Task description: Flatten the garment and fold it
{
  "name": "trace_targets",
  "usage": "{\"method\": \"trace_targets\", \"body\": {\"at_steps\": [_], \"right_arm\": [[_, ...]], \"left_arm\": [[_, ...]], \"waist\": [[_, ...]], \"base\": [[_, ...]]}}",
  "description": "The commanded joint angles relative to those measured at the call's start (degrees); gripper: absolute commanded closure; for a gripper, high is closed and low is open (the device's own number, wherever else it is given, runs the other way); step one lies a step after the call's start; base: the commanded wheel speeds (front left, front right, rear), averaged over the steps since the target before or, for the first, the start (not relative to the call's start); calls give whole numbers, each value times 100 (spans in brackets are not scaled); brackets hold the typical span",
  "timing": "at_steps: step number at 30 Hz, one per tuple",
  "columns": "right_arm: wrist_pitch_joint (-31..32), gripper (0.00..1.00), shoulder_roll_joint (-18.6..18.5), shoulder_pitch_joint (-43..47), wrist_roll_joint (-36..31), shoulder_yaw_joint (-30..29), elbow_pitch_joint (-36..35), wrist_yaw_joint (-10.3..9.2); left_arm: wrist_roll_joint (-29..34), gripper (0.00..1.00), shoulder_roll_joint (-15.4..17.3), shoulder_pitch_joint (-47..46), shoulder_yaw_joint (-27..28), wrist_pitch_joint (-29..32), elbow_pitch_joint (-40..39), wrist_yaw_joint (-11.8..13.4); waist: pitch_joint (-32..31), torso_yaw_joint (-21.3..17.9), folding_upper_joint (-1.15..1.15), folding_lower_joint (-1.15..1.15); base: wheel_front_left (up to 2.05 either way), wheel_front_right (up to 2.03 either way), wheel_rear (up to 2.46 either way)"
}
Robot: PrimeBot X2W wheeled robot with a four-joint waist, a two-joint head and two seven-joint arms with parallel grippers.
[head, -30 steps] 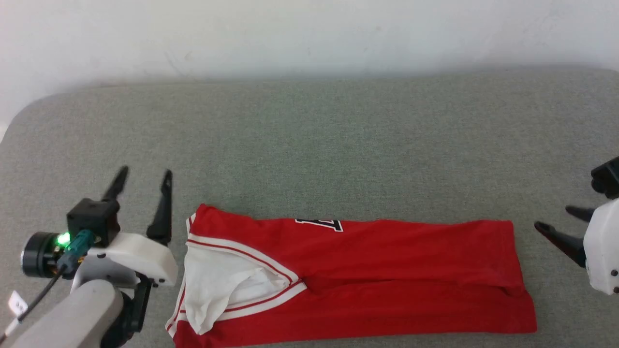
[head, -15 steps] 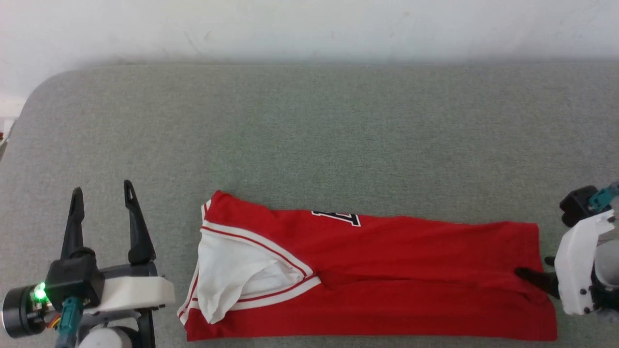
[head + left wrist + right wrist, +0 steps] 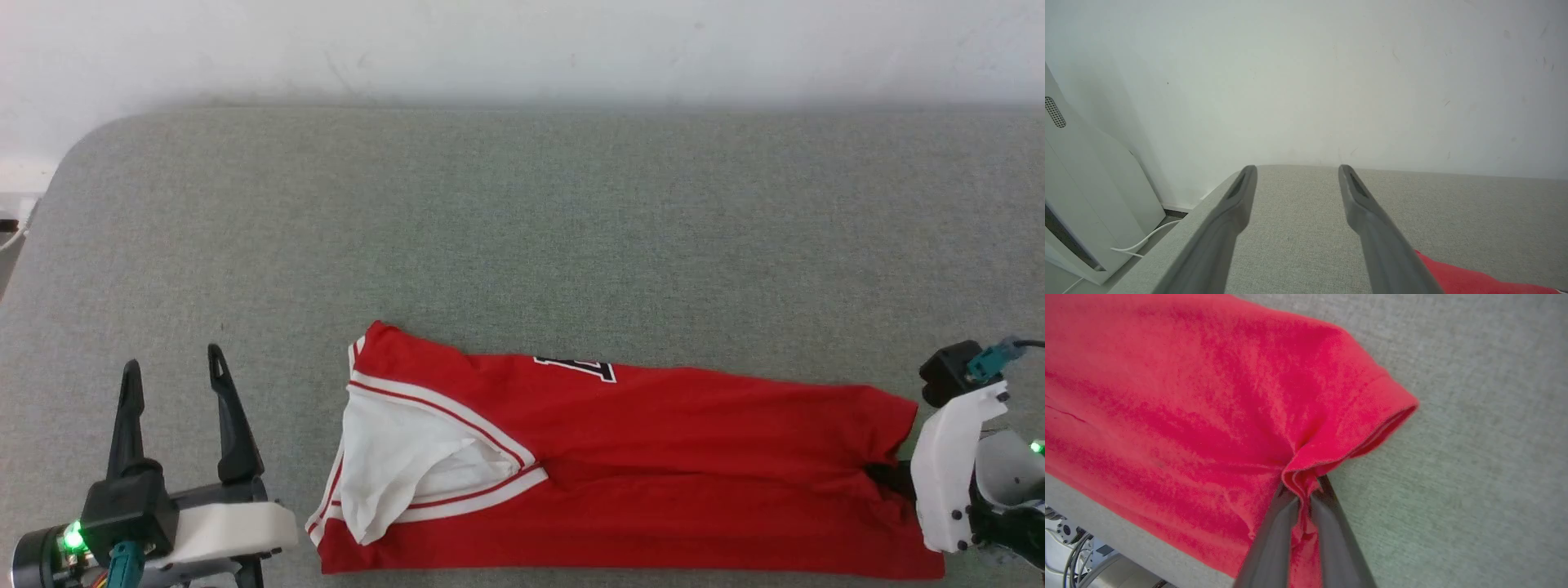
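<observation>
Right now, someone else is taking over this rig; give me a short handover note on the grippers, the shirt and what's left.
Left gripper: open, empty, beside the collar end, not touching.
Right gripper: shut on the garment, pinching its hem edge.
Garment: on the grey cushion, a long narrow strip, collar left, hem right.
Done: apparently folded lengthwise.
Left: likely fold hem over toward collar.

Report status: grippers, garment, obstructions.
Right gripper: jaws pinching garment hem. Left gripper: jaws open, clear of cloth. Garment folded lengthwise on grey cushion. No obstructions seen.
</observation>
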Motion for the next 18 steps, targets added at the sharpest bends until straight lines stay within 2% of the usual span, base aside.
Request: {"method": "trace_targets", "body": {"at_steps": [1,6,11,18], "right_arm": [[-74,100,136,122,89,149,27,19],[-310,100,-82,-63,163,47,-261,19],[-357,100,-550,-64,211,-179,-468,19],[-313,100,-1275,272,203,-736,-108,19]], "left_arm": [[95,0,-86,84,115,-27,7,-104],[283,0,-217,131,338,-27,-66,-362],[429,0,-299,149,447,-27,-57,-516],[577,0,-370,161,467,-27,-43,-640]], "waist": [[-60,-46,0,0],[-135,-118,0,0],[-206,-152,0,0],[-228,-174,0,0]], "base": [[0,0,0],[0,0,0],[0,0,0],[0,0,0]]}}
